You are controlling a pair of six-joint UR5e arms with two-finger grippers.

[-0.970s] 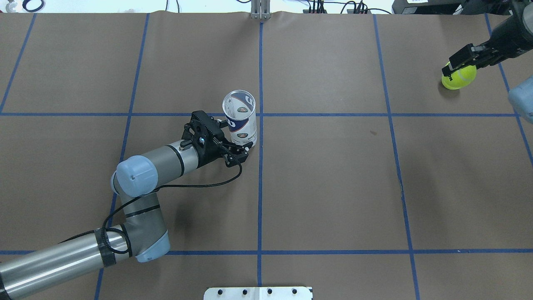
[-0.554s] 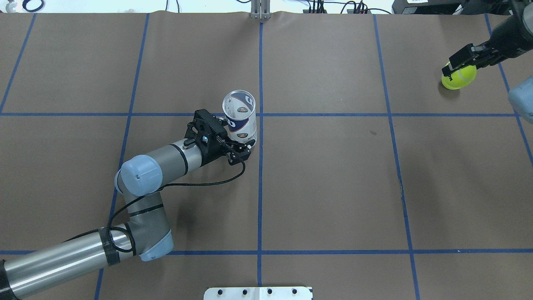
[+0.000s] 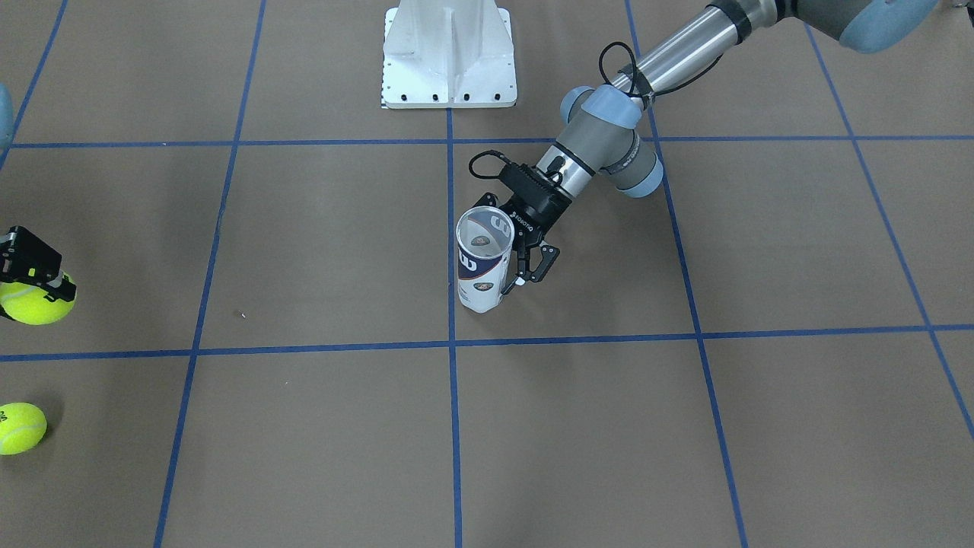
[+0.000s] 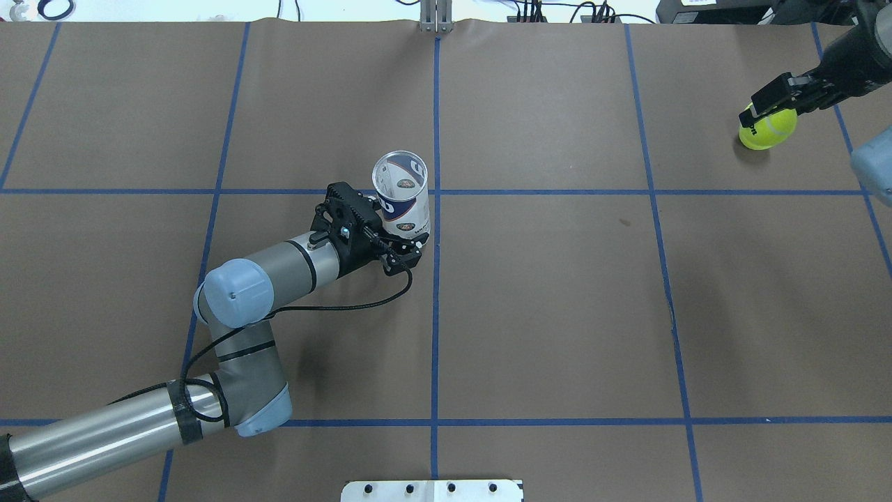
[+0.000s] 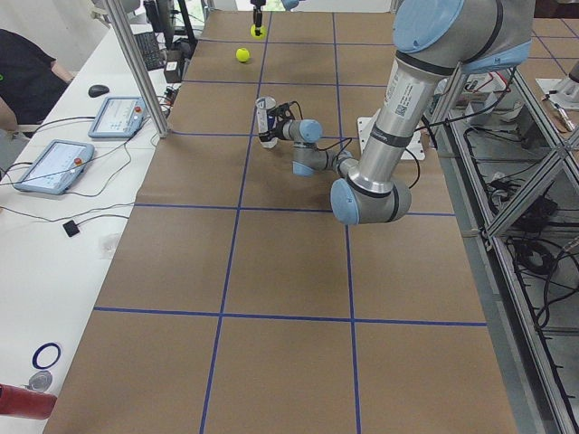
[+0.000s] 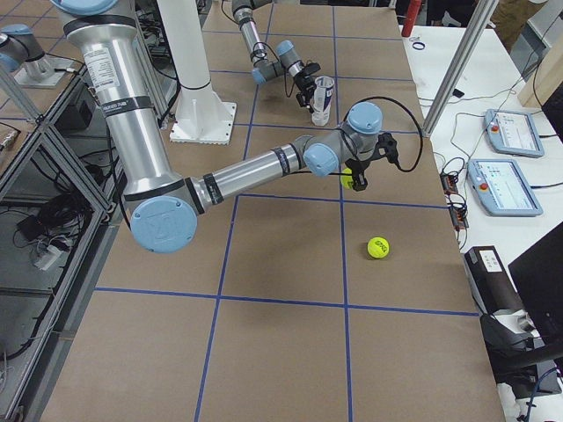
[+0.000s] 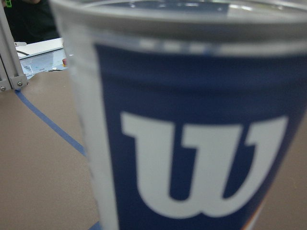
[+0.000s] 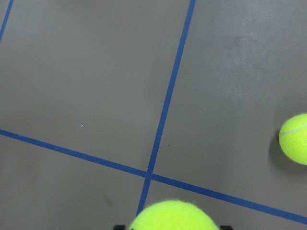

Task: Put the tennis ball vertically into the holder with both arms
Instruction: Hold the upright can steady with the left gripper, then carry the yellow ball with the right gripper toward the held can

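Note:
The holder (image 4: 403, 199), a clear can with a navy-and-white "W" label, stands upright and open-topped near the table's middle (image 3: 482, 266). It fills the left wrist view (image 7: 192, 143). My left gripper (image 4: 399, 226) is around the can's middle with one finger on each side; the jaws look open, and the far finger is hidden behind the can. My right gripper (image 4: 766, 117) is shut on a yellow tennis ball (image 4: 768, 131) at the far right, well above the table. This ball shows at the bottom of the right wrist view (image 8: 170, 215).
A second tennis ball (image 3: 21, 428) lies loose on the table near the held one, also in the right wrist view (image 8: 295, 139). The white pedestal base (image 3: 449, 53) stands at the robot's edge. Blue tape lines cross the brown table cover.
My left arm has barely moved. My right gripper with the ball has barely moved.

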